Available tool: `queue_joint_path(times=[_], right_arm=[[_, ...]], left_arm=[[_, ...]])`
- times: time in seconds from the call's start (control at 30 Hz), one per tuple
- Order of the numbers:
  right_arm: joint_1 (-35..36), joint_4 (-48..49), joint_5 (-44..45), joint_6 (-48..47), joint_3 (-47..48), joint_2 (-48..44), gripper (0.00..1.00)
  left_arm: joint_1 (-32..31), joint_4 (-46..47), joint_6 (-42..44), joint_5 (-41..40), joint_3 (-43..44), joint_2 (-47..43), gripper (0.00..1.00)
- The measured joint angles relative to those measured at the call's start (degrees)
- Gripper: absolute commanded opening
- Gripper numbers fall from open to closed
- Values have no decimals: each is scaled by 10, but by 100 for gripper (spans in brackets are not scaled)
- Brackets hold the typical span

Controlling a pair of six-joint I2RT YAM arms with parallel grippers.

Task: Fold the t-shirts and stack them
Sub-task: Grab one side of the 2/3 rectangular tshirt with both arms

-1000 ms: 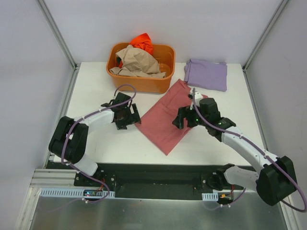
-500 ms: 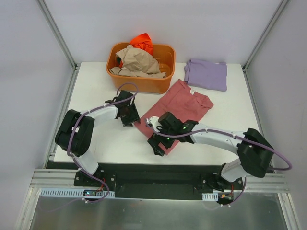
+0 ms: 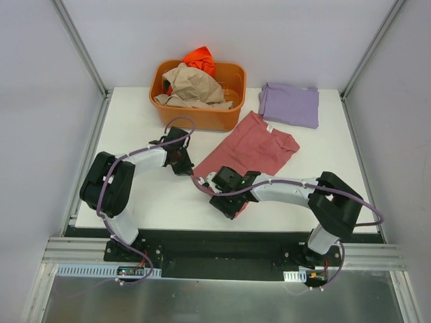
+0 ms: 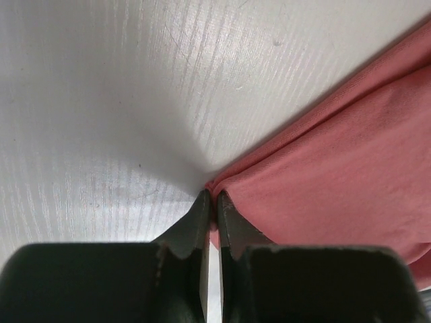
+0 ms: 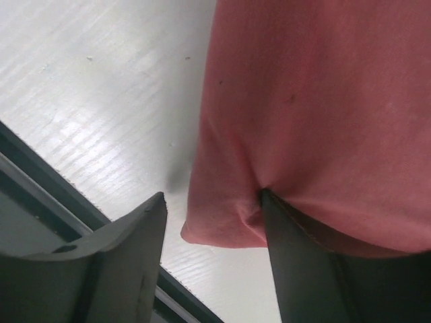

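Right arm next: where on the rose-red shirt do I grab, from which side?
Grip the near hem corner of the rose-red shirt, coming in from the front edge of the table: it lies flat, and the open right gripper straddles it. The left gripper pinches the other hem corner.

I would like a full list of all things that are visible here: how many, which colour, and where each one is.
rose-red t-shirt: 1, dusty rose-red, laid out at the middle of the table
lavender t-shirt: 1, lavender, folded, far right of the table
tan t-shirt: 1, tan, crumpled in the tub
orange t-shirt: 1, bright orange, in the tub behind the tan one
tub: 1, orange plastic, far middle of the table
table: 1, white, under everything
left gripper: 1, black, pinching the rose-red t-shirt's left edge
right gripper: 1, black, open, at that shirt's near corner
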Motion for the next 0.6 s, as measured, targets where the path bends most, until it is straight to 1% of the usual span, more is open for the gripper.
queue_joint_path(times=[0.03,0.07,0.23,0.37,0.47,0.6], right_arm=[[4,-4,11,0,4,4,48],[8,-7,26,0,8,9,44],[36,-18,94,2,17,20,25],[69,-21,105,2,21,22,12],[83,-10,59,-1,21,17,12],[87,16,-37,-1,21,-4,13]], left_arm=[[0,0,0,0,0,0,0],[0,0,0,-1,0,0,0],[0,7,-2,-10,-13,-11,0],[0,0,-3,-18,-39,-42,0],[0,-17,-7,-35,-63,-81,0],[0,-60,-17,-88,-102,-183,0]])
